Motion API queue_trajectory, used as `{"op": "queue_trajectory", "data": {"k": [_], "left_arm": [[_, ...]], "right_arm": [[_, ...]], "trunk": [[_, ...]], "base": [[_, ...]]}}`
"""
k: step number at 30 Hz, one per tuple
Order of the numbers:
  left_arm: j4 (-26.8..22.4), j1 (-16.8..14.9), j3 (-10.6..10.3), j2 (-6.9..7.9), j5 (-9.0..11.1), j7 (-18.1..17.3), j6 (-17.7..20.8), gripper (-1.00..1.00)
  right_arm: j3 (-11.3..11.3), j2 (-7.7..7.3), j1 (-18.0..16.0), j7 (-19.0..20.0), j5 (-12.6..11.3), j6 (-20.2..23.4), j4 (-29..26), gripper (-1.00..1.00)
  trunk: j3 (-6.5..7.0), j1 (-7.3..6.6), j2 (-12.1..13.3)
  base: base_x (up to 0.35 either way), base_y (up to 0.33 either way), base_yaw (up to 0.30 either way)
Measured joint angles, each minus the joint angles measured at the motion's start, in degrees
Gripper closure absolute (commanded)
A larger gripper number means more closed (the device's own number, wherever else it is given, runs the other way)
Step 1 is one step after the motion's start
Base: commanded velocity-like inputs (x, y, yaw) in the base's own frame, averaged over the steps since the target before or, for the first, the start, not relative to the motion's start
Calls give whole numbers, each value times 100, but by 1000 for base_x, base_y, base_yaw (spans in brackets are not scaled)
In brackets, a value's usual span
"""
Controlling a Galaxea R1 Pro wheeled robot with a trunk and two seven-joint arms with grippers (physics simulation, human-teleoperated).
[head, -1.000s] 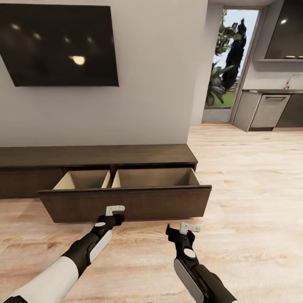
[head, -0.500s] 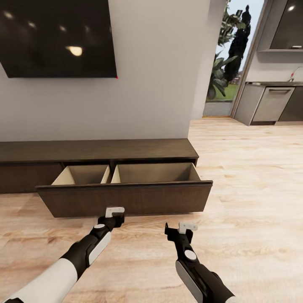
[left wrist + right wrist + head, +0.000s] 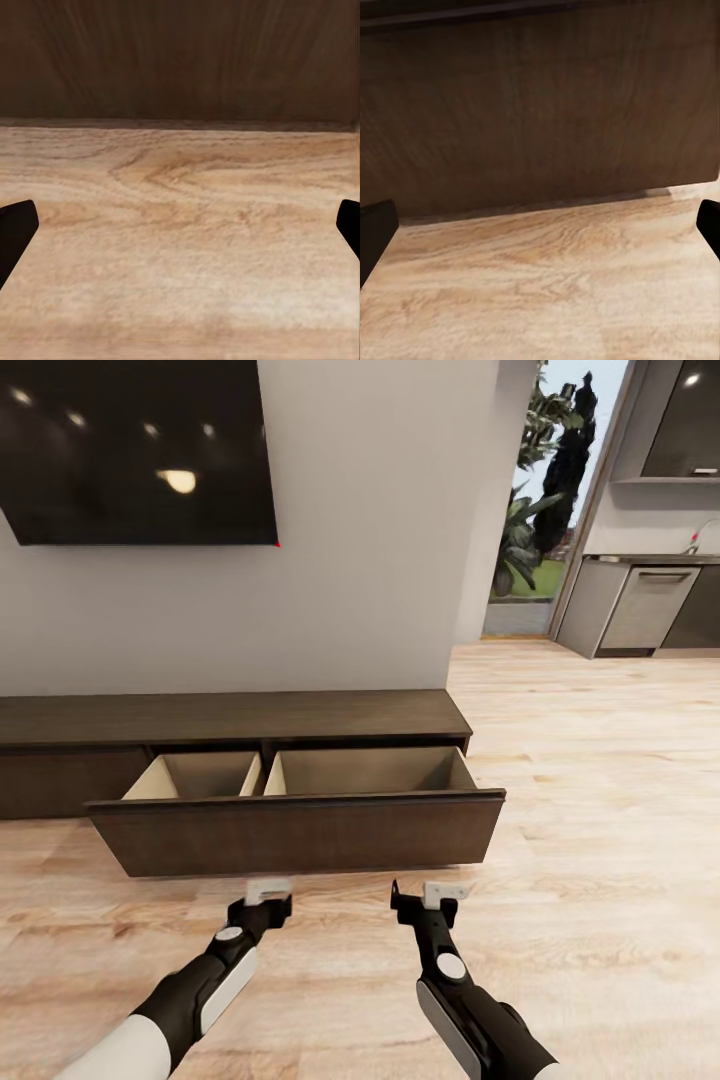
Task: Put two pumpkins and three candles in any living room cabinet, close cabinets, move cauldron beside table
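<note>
Though pulled wide out from the cabinet (image 3: 230, 718), drawer (image 3: 300, 830) seems bare inside, low against the wall (image 3: 370, 560). Just short of its front: left gripper (image 3: 268, 893) and right gripper (image 3: 440, 893), both spread apart, holding nothing, over wood floor (image 3: 600, 840).

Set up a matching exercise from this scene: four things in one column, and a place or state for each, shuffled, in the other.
Things:
1. cabinet drawer
2. television
3. left gripper
4. doorway

Places or states:
A. mounted on the wall above the cabinet
B. pulled out, nothing visible inside
C. open, over the wooden floor before the drawer front
D. far right, plants beyond

Pairs: 1-B, 2-A, 3-C, 4-D
</note>
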Motion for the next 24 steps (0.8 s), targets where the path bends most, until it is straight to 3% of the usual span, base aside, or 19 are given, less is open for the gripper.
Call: {"op": "queue_trajectory", "data": {"k": [8,24], "left_arm": [[-19,54,-32,85,1,-433,-191,-100],[32,56,-23,90,-7,-477,-196,-100]], "right_arm": [[-11,-1,0,-1,-7,-75,21,-100],[-26,1,0,-1,-60,-94,86,-100]], "trunk": [[0,0,0],[0,-2,0]], "base": [[0,0,0],[117,17,0]]}}
